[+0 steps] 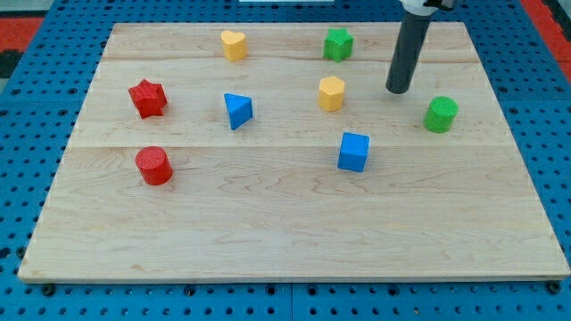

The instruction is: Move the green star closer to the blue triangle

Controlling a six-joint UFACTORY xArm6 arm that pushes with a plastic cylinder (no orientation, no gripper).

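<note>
Claw: none fitted; no open-or-closed state to tell you.
My tip point(398, 90): right of and below green star point(337, 44), probably to push it toward the view's left.
Blue triangle point(237, 111): well apart from it.

A smooth dark grey cylindrical rod, my tip point(398, 91) blunt.

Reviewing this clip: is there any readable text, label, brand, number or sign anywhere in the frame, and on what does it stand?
None: no words, numbers, brands or signs can be read in this view.
The board is bare wood grain.
The blocks, such as the green star and blue triangle, carry no markings.
My tip and its dark rod are unmarked.
The blue pegboard around the board shows only holes.
</note>
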